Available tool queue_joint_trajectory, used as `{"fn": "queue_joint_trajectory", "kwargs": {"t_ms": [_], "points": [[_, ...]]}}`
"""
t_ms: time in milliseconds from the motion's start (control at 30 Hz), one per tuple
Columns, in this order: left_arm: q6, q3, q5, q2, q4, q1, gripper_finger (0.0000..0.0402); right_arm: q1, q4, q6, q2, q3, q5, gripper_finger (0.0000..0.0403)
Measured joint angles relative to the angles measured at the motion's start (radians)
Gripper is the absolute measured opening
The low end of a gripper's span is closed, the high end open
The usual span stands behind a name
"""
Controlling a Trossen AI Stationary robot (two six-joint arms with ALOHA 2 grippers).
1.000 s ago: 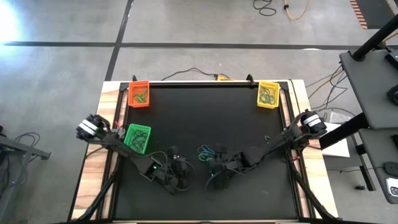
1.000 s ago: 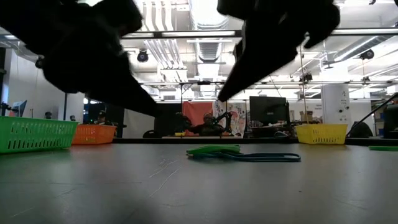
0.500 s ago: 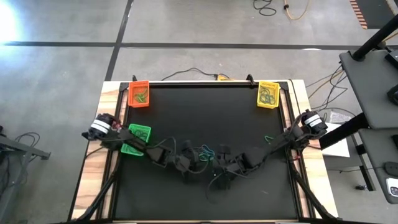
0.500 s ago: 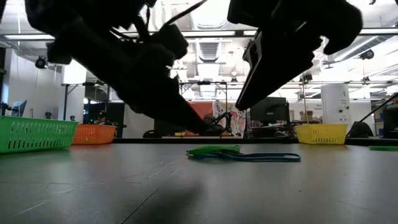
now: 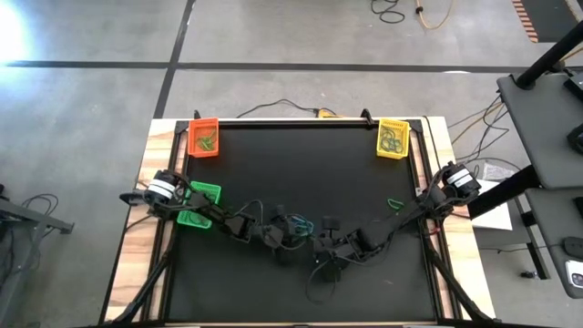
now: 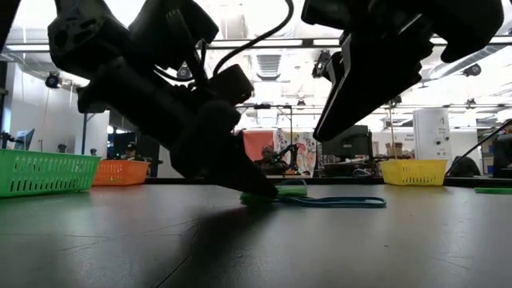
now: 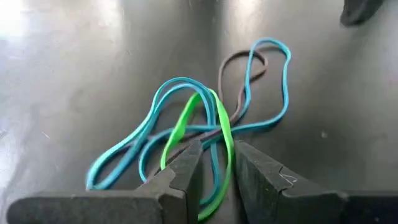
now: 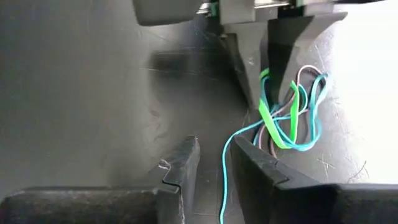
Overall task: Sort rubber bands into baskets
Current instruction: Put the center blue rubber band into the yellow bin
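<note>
My left pincer point(image 7: 214, 171) has swung in from near the green basket point(image 5: 199, 204) and narrowed around a green band in the rubber-band tangle point(image 5: 298, 224) mid-surface. My right pincer point(image 8: 214, 163) has drawn back slightly to the right and stays open, a teal strand on the surface below its fingers. The black surface point(image 5: 310, 164) also carries the orange basket point(image 5: 204, 138) and the yellow basket point(image 5: 393, 138), with an open lab behind.

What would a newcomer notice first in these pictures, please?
Both arms meet over a tangle of bands near the mat's middle: the left gripper has its fingers around a green band, and the right gripper hovers open above a teal strand. Three baskets stand apart: orange, yellow and green.
</note>
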Motion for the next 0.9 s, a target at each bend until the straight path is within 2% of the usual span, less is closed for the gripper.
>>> {"fn": "queue_joint_trajectory", "kwargs": {"t_ms": [333, 900], "points": [[-0.001, 0.0, 0.01, -0.013, 0.012, -0.002, 0.0077, 0.0, 0.001, 0.0, 0.0, -0.001, 0.0, 0.0073], [0.012, -0.003, 0.009, 0.003, 0.003, -0.002, 0.0077, 0.0, 0.001, 0.014, 0.0, -0.002, 0.0, 0.0068]]}}
